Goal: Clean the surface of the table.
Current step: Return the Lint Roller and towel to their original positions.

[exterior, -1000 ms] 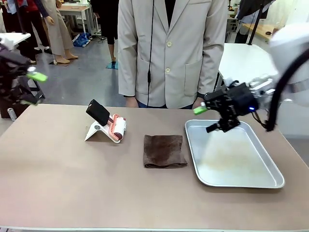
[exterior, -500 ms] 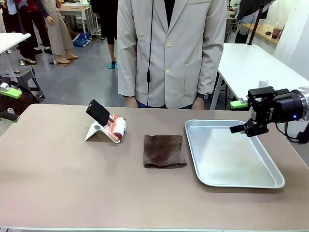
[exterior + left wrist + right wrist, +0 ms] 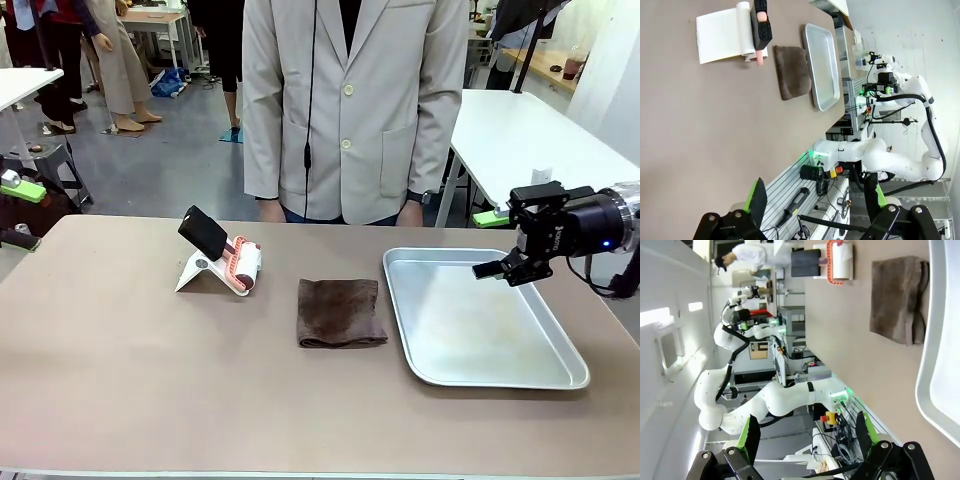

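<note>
We see the table (image 3: 140, 380) filling the foreground, brown cloth (image 3: 341, 313) lying flat mid-table, lint roller (image 3: 240, 265) on its white stand to the left, metal tray (image 3: 480, 320) right. Right end effector (image 3: 490, 243) hovers over the tray's far corner, wide open, holding nothing. Left end effector (image 3: 20, 212) at the table's left edge, open, nothing held.
</note>
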`<state>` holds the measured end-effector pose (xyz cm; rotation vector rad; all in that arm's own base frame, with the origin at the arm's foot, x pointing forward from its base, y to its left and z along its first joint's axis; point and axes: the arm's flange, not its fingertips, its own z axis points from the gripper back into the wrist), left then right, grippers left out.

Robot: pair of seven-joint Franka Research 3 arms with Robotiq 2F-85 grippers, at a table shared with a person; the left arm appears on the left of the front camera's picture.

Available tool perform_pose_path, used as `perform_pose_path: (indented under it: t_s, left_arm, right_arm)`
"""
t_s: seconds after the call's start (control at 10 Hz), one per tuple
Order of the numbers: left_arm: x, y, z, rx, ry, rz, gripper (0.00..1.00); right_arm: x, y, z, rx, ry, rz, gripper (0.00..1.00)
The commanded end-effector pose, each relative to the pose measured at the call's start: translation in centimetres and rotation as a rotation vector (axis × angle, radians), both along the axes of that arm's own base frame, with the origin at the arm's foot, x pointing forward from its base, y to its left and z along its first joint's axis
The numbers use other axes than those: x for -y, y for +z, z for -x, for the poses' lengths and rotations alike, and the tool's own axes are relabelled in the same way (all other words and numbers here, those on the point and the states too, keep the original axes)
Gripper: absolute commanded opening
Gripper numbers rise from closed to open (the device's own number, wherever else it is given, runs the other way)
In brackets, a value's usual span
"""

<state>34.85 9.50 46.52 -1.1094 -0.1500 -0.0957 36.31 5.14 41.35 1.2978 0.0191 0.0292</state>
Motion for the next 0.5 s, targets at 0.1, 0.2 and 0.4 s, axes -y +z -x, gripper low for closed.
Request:
perform_pose_path:
  t_s: [0.1,0.2,0.4]
  left_arm:
    - [0.10,0.08,0.43,0.006,0.000,0.005,1.00]
    - [0.10,0.08,0.43,0.006,0.000,0.005,1.00]
    - [0.10,0.08,0.43,0.006,0.000,0.005,1.00]
  right_arm:
    - [0.20,0.40,0.08,0.000,-0.006,0.022,1.00]
    - [0.20,0.40,0.08,0.000,-0.006,0.022,1.00]
    - [0.20,0.40,0.08,0.000,-0.006,0.022,1.00]
